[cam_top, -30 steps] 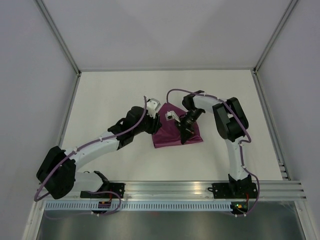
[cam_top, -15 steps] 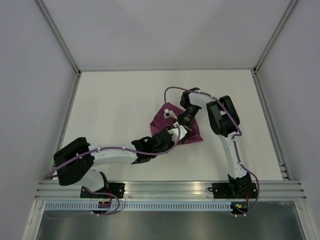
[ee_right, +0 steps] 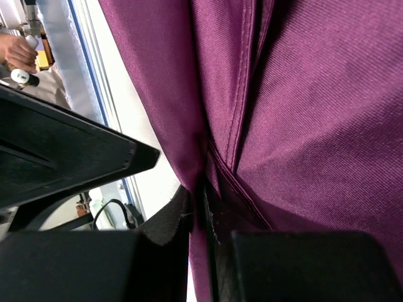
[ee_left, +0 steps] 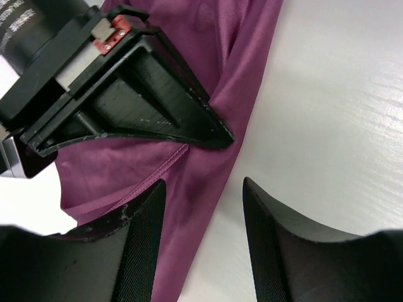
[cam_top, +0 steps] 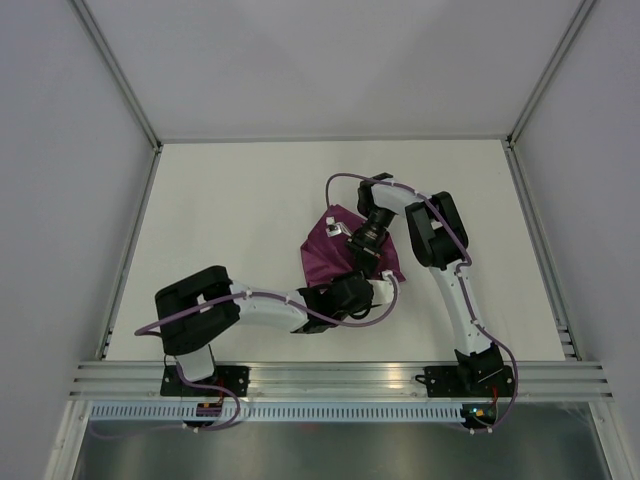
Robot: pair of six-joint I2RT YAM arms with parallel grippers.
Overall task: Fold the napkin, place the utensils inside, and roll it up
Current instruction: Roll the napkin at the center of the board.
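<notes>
The napkin (cam_top: 325, 250) lies crumpled near the middle of the surface (cam_top: 220, 220), one fold pinched in the clenched right tool (ee_right: 203, 214). The left tool (ee_left: 203, 195), released, straddles the napkin's edge just beside it. Closing here, it may catch several layers, or the two tools may collide.

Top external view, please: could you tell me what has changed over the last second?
The left arm swung from the napkin's far left corner round to its near edge, its jaws now open over that edge. The right arm edged slightly left. Unchanged: the right jaws stay shut on the napkin, which lies in the same spot.
</notes>
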